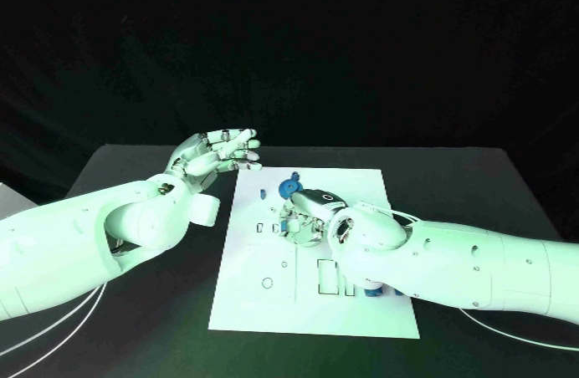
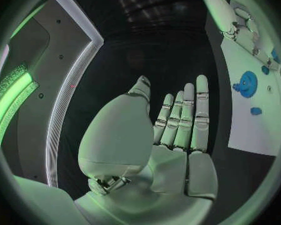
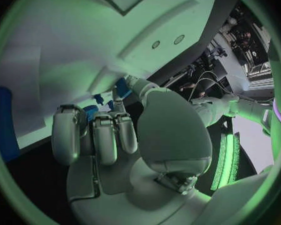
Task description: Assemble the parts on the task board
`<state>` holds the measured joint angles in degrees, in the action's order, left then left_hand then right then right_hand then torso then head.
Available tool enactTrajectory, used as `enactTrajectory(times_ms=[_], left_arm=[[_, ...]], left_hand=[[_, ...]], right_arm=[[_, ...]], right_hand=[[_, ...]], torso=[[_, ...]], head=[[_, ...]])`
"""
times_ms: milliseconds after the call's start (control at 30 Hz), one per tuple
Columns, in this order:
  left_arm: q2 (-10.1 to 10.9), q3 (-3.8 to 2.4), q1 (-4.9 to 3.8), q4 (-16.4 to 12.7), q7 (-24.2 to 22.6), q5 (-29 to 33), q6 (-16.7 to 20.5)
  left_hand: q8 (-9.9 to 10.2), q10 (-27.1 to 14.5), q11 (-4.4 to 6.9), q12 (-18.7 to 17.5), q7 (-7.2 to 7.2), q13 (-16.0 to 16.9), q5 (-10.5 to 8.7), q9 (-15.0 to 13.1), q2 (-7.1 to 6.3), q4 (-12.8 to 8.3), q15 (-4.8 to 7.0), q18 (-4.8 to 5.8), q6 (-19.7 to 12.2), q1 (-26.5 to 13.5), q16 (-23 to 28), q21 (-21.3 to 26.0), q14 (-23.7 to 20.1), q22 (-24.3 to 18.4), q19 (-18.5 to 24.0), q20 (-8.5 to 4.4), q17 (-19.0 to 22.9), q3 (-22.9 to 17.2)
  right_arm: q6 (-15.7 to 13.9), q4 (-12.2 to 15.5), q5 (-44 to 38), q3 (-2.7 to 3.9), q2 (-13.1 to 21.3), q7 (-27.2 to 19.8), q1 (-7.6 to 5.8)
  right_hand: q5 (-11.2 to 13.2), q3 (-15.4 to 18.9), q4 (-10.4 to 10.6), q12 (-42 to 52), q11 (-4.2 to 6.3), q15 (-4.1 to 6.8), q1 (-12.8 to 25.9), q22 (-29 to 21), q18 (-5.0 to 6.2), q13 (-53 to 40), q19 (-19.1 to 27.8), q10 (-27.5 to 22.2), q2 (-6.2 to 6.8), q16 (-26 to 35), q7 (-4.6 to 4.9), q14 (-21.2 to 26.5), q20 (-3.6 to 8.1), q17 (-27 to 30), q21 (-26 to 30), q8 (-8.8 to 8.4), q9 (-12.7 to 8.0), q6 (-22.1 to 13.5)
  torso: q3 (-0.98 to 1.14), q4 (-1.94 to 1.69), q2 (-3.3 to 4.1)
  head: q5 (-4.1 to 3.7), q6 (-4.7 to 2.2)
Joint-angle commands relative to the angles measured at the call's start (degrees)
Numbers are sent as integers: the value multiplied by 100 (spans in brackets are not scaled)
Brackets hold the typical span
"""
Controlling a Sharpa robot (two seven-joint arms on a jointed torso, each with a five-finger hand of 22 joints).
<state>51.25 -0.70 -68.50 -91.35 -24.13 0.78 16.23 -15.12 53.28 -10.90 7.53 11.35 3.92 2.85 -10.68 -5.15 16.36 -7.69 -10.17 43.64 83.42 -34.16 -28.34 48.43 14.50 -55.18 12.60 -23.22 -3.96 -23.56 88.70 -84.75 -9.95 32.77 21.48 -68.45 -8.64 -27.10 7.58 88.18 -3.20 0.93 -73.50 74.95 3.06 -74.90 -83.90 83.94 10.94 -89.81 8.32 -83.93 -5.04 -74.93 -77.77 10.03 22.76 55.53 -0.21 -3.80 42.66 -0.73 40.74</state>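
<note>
Two hands: both mostly white, over a black desk [image 1: 145, 165].
Left hand [image 1: 221, 154]: raised off the task board's [image 1: 314, 311] far left corner, fingers straight and apart, holding nothing.
Right hand [image 1: 316, 217]: palm down above the board, fingers curled; whether it grips anything, I cannot tell.
Blue gear part [image 1: 291, 186]: on the board just beyond the right hand.

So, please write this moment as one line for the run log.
left hand: open, raised beside task board | right hand: over board, fingers curled, grasp unclear | blue gear: on board
</note>
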Motion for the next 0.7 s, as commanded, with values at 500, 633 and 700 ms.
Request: enactTrajectory(times_ms=[500,633,700], left_arm=[[-6,-3,-1,7,-15,-12,-110],[-7,-3,-1,9,-15,-12,-110],[-8,-3,0,12,-16,-13,-110]], left_hand=[[-4,1,-13,-12,279,-2,-3,3,61,3,-8,0,-32,22,-47,-45,-44,25,55,9,-16,42],[-4,1,-13,-12,279,-2,-3,3,61,3,-8,0,-32,22,-47,-45,-44,25,55,9,-16,42],[-4,1,-13,-12,279,-2,-3,3,61,3,-8,0,-32,22,-47,-45,-44,25,55,9,-16,42]], right_arm=[[-2,-4,8,-9,-15,-96,10],[-24,-2,9,-9,-11,-90,10],[-37,-1,5,-9,-8,-88,10]], right_hand=[[550,321,159,-120,-96,-93,144,558,10,-1197,30,322,139,12,55,-581,-87,-1393,95,-132,-71,-206],[574,576,263,-153,-95,-94,177,548,15,-1164,37,291,175,14,54,-580,-87,-1386,123,-148,-80,-240],[586,711,321,-167,-94,-91,176,548,15,-1150,38,278,176,15,52,-580,-85,-1386,130,-153,-81,-254]], torso=[[-3,-1,2],[-5,-2,0],[-3,-3,1]], head=[[-12,-8],[-13,-7],[-15,-4]])
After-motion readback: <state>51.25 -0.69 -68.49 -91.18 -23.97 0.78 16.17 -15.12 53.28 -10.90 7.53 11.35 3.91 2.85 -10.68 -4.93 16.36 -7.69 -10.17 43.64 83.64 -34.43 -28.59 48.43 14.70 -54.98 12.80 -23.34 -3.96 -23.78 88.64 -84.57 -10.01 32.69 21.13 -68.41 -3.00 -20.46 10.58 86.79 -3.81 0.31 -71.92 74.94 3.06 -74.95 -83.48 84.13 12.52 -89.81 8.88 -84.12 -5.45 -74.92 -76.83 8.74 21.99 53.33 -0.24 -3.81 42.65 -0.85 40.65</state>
